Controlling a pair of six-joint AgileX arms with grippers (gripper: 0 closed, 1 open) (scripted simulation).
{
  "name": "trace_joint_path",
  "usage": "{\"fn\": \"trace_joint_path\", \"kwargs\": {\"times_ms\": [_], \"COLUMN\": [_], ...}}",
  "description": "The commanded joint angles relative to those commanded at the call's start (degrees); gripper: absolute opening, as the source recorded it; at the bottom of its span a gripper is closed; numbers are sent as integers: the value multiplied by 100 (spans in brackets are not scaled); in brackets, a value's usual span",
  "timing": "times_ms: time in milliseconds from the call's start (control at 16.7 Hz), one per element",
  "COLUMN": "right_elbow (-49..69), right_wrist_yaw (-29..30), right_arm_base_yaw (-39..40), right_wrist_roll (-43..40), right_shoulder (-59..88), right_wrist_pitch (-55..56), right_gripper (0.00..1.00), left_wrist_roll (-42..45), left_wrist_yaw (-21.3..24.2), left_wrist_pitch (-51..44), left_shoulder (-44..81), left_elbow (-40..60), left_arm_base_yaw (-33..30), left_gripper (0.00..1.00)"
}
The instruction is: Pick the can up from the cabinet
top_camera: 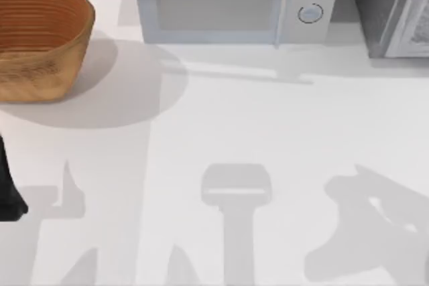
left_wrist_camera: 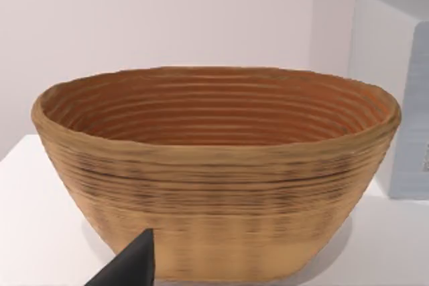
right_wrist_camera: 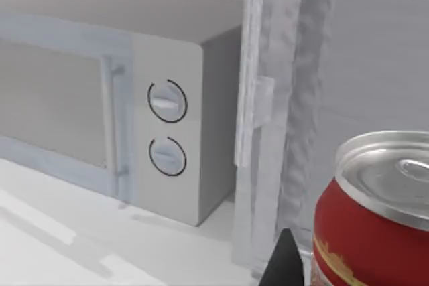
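The can is red with a silver lid and stands upright, close up in the right wrist view. My right gripper is shut on it, one black fingertip lying against its side. Behind the can rises the grey cabinet, which stands at the table's back right corner. My left arm is parked at the left edge of the table, and a black part of its gripper points at the basket.
A woven wicker basket stands at the back left, its inside bare. A grey microwave with two round knobs sits at the back middle, next to the cabinet. Arm shadows fall on the white table.
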Motion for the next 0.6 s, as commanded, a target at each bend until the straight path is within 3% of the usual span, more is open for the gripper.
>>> {"fn": "trace_joint_path", "kwargs": {"times_ms": [300,600], "right_elbow": [814,1338], "right_wrist_yaw": [-2075,-3403], "right_arm_base_yaw": [-1156,-1883], "right_wrist_roll": [-131,-214], "right_shoulder": [2981,4766], "right_wrist_pitch": [1819,2985], "right_gripper": [0,0], "left_wrist_roll": [0,0], "left_wrist_yaw": [0,0], "left_wrist_pitch": [0,0], "left_shoulder": [0,0], "left_elbow": [0,0], "left_arm_base_yaw": [0,0], "left_gripper": [100,100]}}
